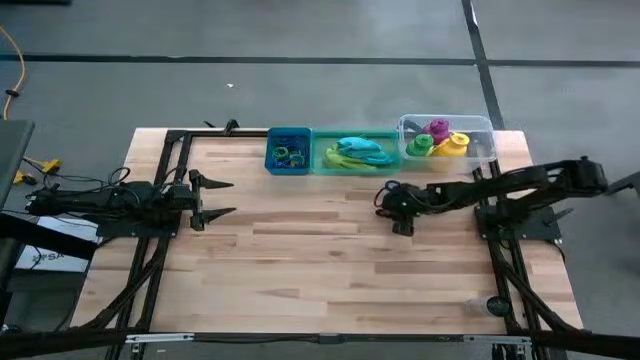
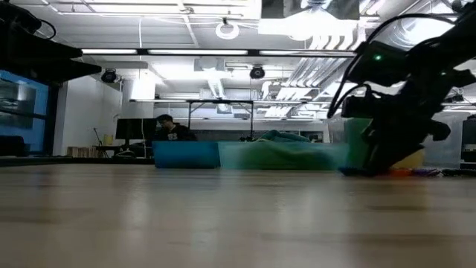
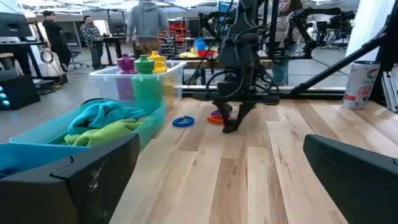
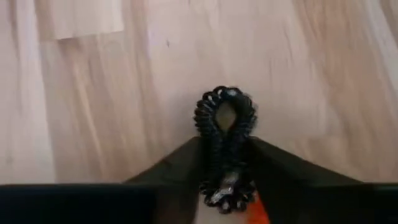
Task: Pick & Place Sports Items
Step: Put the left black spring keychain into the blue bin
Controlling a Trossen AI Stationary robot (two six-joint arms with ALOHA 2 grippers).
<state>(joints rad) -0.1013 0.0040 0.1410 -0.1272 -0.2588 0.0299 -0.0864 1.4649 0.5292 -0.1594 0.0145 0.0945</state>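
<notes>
Right gripper (image 1: 388, 193) is down at the table (image 1: 330, 260), just in front of the clear bin (image 1: 482, 128), and the right wrist view shows its fingers pinched together on a black coiled ring (image 4: 225, 118). The ring is squashed into a narrow loop between the fingertips, part of it sticking out past them over bare wood. A bit of orange shows under the fingers, cannot tell what it is.

Handling guess: the ring is very light, soft and springy, like a coiled hair tie. It deforms under the squeeze, so a grip across the coil works, but it could spring or roll out if only the edge is caught. The grip now looks centred across the loop, good enough to lift. Not fragile, and the ribbed coil should give some friction.

Other loose rings lie near the gripper: a blue ring (image 3: 183, 121) on the table beside the green bin (image 1: 356, 153), and an orange-red one (image 3: 216, 119) at the fingertips in the left wrist view. More rings sit in the blue bin (image 1: 288, 152), which is probably where this one goes.

Cloths, teal (image 3: 102, 115) and lime-green (image 3: 102, 132), are in the green bin. Bottles (image 1: 438, 138) stand in the clear bin.

Left gripper (image 1: 222, 198) waits at the left side of the table, fingers wide apart, holding nothing.
</notes>
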